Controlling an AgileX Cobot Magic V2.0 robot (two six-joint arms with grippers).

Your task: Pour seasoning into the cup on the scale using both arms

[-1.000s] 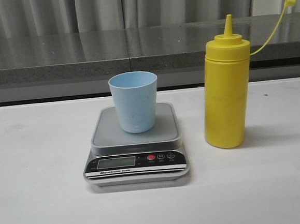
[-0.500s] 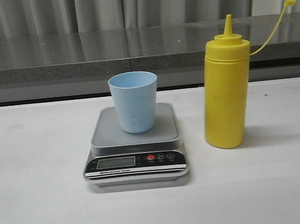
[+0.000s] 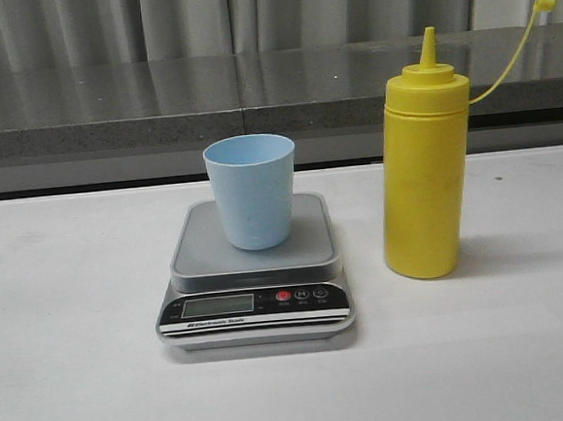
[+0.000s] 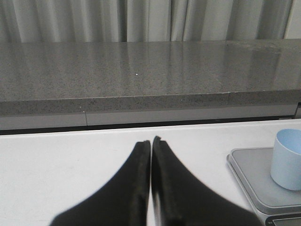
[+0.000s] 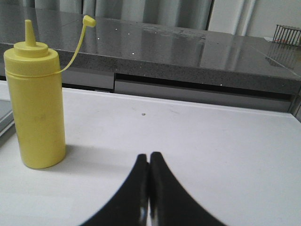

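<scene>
A pale blue cup (image 3: 252,191) stands upright on the grey platform of the scale (image 3: 217,259) at the table's middle. The tall yellow seasoning bottle (image 3: 423,175) stands upright to the right of the scale, its tethered cap hanging off to the right. No gripper shows in the front view. In the left wrist view my left gripper (image 4: 151,140) is shut and empty above the white table, with the cup (image 4: 287,159) and scale (image 4: 254,174) off to one side. In the right wrist view my right gripper (image 5: 149,156) is shut and empty, apart from the bottle (image 5: 35,108).
A white table (image 3: 80,382) carries everything. A grey stone counter (image 3: 108,107) with curtains behind it runs along the table's far edge. A wire rack (image 5: 288,34) sits on the counter in the right wrist view.
</scene>
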